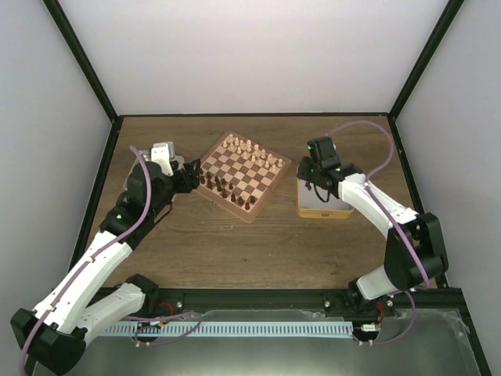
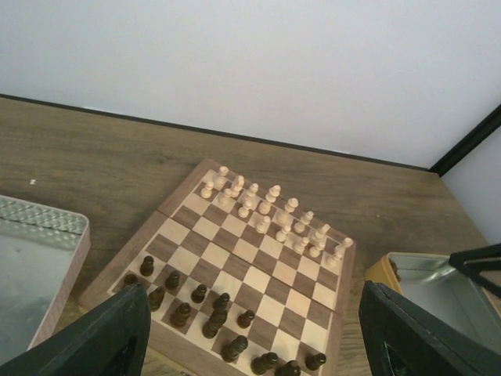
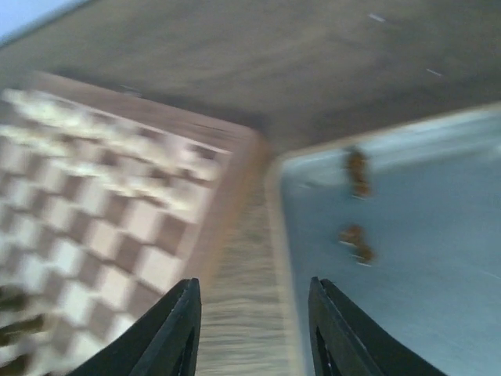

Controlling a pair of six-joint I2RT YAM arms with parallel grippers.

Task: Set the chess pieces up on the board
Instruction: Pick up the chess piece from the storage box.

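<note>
Arms rise from the near edge of the worktop [image 1: 235, 251] and bend inward toward the board [image 1: 254, 168], which lies turned cornerwise near the middle of the far edge. The left arm [image 1: 94, 258] runs up from the near left corner with its elbow folded and its wrist level with the board's left corner. The left claw [image 1: 193, 175] sits just beside that corner, spread wide, with nothing between its fingers [image 2: 117, 337]. Dark pieces [image 2: 211, 313] stand on the rows of the board nearest this claw, and pale pieces [image 2: 270, 215] on the rows opposite. A tin [image 2: 55, 223] lies to the left of the board. The right arm [image 1: 368, 204] climbs from the near right corner, folds at the elbow and stretches left over a second tin [image 1: 337, 213], which lies just right of the board and apart from it. The right claw [image 3: 252, 283] tilts down above the strip of worktop between that tin's rim and the board's edge, parted and pinching nothing. Two brown pieces [image 3: 356, 168] lie in the second tin, though the view there is blurred.
</note>
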